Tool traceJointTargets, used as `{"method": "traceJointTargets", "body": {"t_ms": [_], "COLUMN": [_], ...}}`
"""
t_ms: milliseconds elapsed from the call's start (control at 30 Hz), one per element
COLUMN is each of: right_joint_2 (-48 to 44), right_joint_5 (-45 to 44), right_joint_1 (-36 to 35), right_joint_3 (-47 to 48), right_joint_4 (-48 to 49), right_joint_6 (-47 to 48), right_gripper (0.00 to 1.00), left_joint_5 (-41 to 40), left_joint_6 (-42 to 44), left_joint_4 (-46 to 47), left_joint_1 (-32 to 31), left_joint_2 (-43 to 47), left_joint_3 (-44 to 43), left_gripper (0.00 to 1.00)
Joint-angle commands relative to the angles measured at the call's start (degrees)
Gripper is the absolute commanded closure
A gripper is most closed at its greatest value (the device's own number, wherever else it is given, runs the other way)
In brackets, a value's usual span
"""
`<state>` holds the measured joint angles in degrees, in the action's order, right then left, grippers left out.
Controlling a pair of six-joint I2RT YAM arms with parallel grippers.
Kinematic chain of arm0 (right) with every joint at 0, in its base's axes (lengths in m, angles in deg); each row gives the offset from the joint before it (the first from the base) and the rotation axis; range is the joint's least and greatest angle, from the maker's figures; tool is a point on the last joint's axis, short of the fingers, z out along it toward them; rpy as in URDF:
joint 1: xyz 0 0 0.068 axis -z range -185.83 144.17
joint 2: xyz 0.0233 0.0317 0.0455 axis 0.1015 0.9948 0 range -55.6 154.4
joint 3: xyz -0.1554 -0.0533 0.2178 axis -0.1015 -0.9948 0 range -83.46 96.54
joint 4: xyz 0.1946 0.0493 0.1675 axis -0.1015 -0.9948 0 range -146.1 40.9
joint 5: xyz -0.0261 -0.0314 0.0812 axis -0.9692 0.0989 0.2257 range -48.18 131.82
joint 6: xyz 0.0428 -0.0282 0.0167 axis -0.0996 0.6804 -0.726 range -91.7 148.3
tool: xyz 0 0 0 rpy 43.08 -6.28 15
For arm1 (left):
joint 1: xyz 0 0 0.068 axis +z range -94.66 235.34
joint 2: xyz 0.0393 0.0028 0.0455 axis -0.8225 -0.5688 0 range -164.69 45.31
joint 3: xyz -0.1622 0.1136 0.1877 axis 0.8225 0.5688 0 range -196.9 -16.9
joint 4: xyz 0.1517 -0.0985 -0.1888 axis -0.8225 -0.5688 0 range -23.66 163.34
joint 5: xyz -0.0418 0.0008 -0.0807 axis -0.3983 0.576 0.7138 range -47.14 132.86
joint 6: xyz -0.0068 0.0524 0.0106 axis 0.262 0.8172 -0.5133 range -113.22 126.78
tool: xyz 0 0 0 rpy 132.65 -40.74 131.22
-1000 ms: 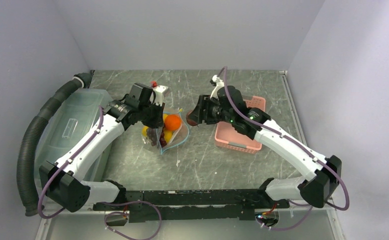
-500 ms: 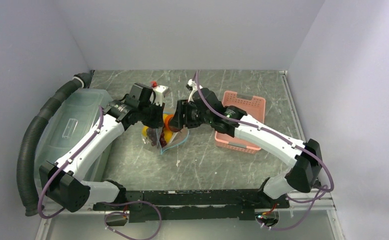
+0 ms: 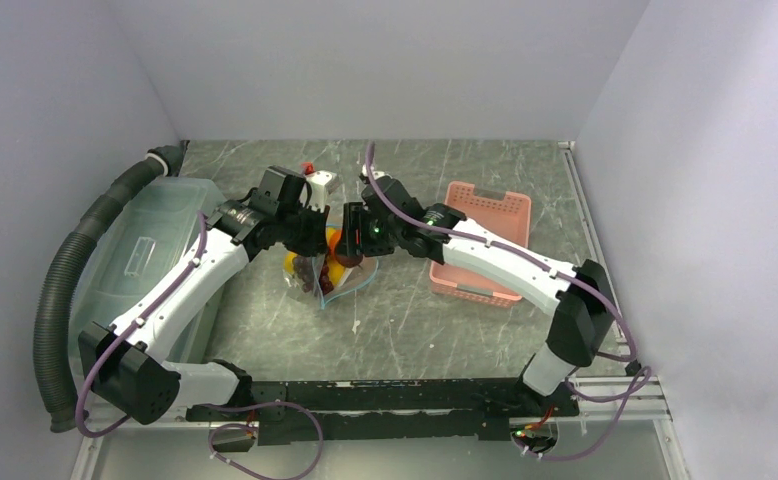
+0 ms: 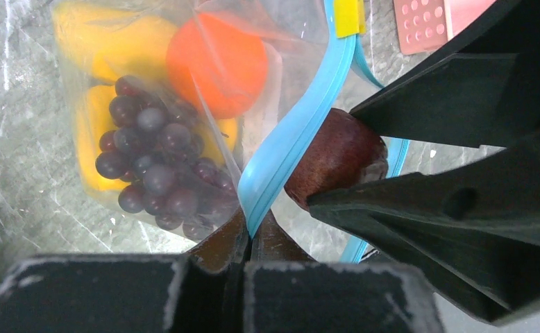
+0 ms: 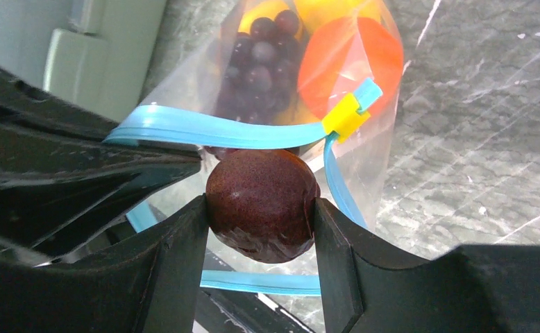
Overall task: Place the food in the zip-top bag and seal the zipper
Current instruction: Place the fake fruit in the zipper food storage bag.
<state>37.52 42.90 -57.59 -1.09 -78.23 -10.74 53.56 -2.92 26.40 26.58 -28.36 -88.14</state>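
Travel of the right arm is the change: within the last second the right claw [image 5: 260,223], already clear of the pink basket [image 3: 495,205], moves left and arrives at the mouth of the zip-top bag [image 3: 343,280], gripping a dark red-brown round fruit [image 5: 262,198] between both fingers. The left claw [image 4: 251,241] is closed on the zipper [image 4: 298,125], holding the mouth open. The fruit sits between the two teal lips, not yet released. Orange ball [image 4: 215,66], grape bunch [image 4: 153,163] and yellow pieces [image 4: 114,41] already lie inside, so loading appears nearly complete and sealing remains. The bag rests on a grey marbled counter [image 3: 415,330], enclosed by plain pale walls [image 3: 385,60], with a translucent bin [image 3: 135,260] at the left.
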Motion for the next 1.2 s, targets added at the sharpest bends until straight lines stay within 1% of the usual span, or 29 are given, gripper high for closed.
{"method": "traceJointTargets", "body": {"t_ms": [0, 267, 400, 600, 900, 1167], "right_joint_2": [1.32, 1.25, 0.8, -1.71, -7.84, -13.93], "right_joint_5": [-2.87, -4.41, -4.84, -5.32, -9.79, -13.09], "right_joint_1": [-0.76, -1.32, -1.41, -1.58, -1.58, -1.58], "right_joint_3": [3.29, 4.27, 4.51, 4.36, 2.84, 0.06], "right_joint_4": [-2.02, -2.43, -2.57, -2.28, -3.29, -2.99], "right_joint_6": [-0.22, 0.02, 0.27, 0.84, 4.21, 10.69], "right_gripper": [0.51, 0.28, 0.18, 0.17, 0.2, 0.21], "left_joint_5": [1.6, 1.61, 1.61, 1.61, 1.78, 3.19], "left_joint_6": [0.82, 0.81, 0.79, 0.81, 0.89, 1.79], "left_joint_4": [2.12, 2.11, 2.11, 2.11, 2.11, 1.98], "left_joint_1": [-0.23, -0.25, -0.18, -0.24, -0.25, -0.19], "left_joint_2": [1.12, 0.98, 0.9, 0.81, 0.47, 0.57], "left_joint_3": [-0.27, -0.23, -0.22, -0.25, -0.23, -0.12], "left_gripper": [1.0, 1.0, 1.0, 1.0, 1.0, 1.0]}}
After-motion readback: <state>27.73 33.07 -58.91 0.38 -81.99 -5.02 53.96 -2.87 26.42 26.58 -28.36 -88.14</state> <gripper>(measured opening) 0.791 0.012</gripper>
